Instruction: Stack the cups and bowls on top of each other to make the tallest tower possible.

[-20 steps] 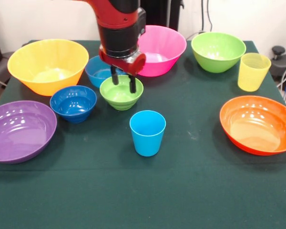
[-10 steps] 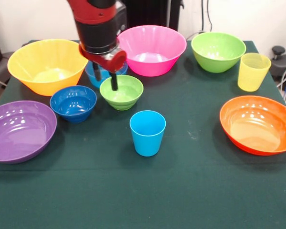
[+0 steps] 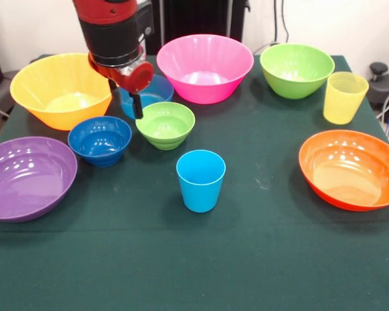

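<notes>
A light blue cup stands upright in the middle of the table. A ribbed yellow cup stands at the right. Three small bowls sit close together at centre left: dark blue, lime green and light blue. My gripper hangs over the left rim of the light blue bowl, beside the big yellow-orange bowl. It is open and holds nothing. One black finger shows just left of the lime green bowl. Nothing is stacked.
Larger bowls ring the table: pink at the back, green at the back right, orange at the right, purple at the front left. Dark green cloth covers the table.
My gripper has moved left, from above the lime green bowl to the light blue bowl's left rim, still empty. No cup or bowl has shifted.
</notes>
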Available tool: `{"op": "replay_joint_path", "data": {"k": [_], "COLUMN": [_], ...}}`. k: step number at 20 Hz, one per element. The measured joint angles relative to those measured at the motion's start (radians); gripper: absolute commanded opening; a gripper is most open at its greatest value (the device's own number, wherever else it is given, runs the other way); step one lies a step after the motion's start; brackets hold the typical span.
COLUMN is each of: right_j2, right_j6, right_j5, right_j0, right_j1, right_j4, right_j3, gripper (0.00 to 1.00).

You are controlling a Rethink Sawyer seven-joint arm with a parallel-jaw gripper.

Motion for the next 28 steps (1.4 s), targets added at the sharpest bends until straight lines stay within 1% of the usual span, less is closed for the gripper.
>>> {"op": "replay_joint_path", "data": {"k": [6, 9, 13, 23, 28], "right_j2": [0.003, 0.006, 0.008, 0.026, 0.035], "right_j6": [0.0, 0.0, 0.0, 0.0, 0.0], "right_j5": [0.0, -0.001, -0.01, -0.012, -0.009], "right_j0": [-0.003, -0.01, -0.021, -0.047, -0.052], "right_j1": [0.012, 0.026, 0.064, 0.176, 0.183], "right_j4": [-0.026, -0.051, -0.09, -0.146, -0.152], "right_j3": [-0.011, -0.017, -0.04, -0.136, -0.154], "gripper": [1.0, 1.0, 1.0, 1.0, 1.0]}}
